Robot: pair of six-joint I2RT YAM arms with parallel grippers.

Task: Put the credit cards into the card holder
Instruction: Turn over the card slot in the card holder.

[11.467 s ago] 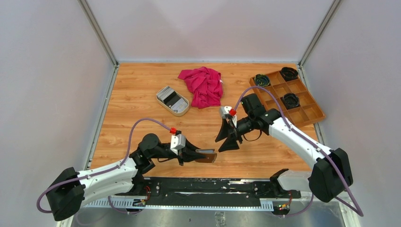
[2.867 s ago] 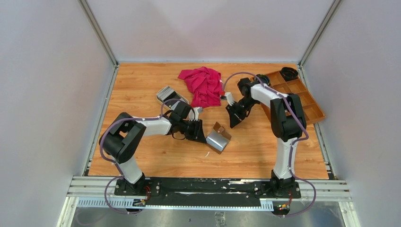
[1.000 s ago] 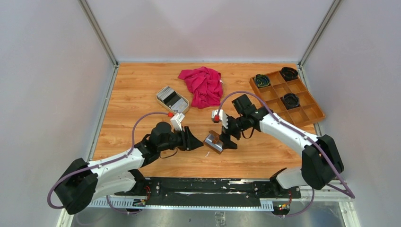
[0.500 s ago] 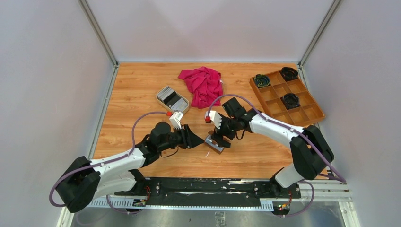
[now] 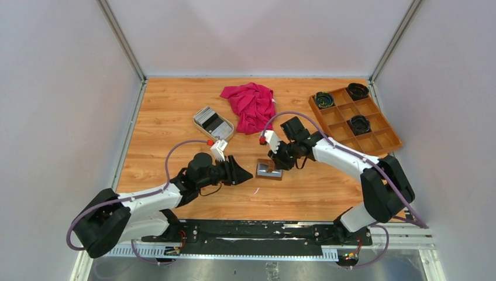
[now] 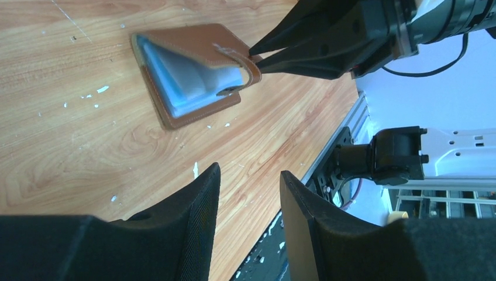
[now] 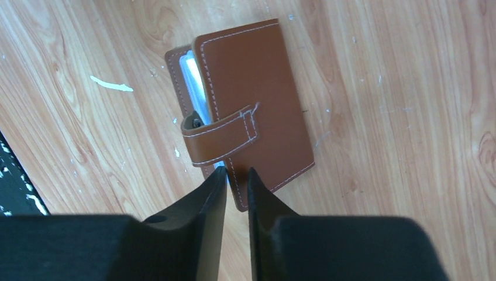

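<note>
The card holder (image 7: 251, 99) lies on the worktop (image 5: 169, 111) right under the tips of the right pincer (image 7: 237, 174). It is a flat rectangle of smooth brown leather with pale stitching along every edge. A short strap (image 7: 219, 136) is sewn across the cover and curls over the open side. The left wrist view shows the cover gaping a little like a wedge, with pale blue-grey lining inside.

The right pincer has narrowed to a thin slit just at the bend of that strap. I cannot tell whether it has actually caught the leather.

The left pincer (image 6: 250, 175) stands about half open with nothing between its black, matte, wedge-shaped fingers (image 6: 199, 216). It points at the holder, which sits just ahead of it and apart from it.

The credit cards (image 5: 209, 119) are well beyond the left pincer, toward the back. They are thin grey, white and dark rectangles stacked in a beige oval dish (image 5: 224, 139). Any print on them is too small to read.

Past the right pincer lies a crumpled magenta cloth (image 5: 251, 105). Far off to that pincer's right is a wooden tray (image 5: 374, 140) split into square compartments. The worktop is wood-grain board, flecked with white scuffs near the holder.
</note>
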